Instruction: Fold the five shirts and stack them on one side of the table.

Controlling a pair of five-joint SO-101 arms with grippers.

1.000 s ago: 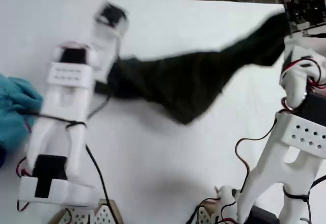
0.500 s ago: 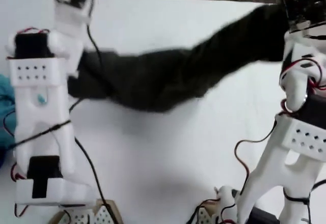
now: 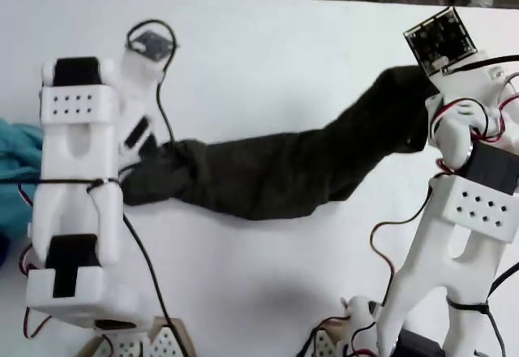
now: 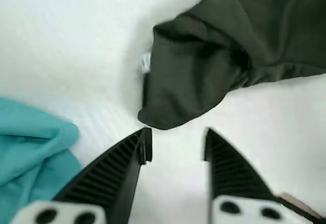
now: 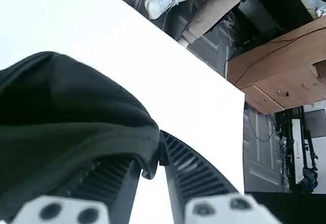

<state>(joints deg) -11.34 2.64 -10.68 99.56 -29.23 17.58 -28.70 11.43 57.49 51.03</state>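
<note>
No legible text, numbers or signs; small pale tag [image 4: 146, 63] on the dark shirt [image 4: 229, 46] blurred, illegible.

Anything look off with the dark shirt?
Yes: the dark shirt is bunched into a rope across the table, not flat. The right gripper clamps one end; the left gripper is open, off the other end.

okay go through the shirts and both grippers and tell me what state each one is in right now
dark shirt: unfolded, bunched into a long band across the table, one end in the right gripper.
teal shirt: unfolded, crumpled at the table edge.
left gripper: open, empty, the dark shirt's free end just past its tips.
right gripper: shut on the dark shirt.
</note>
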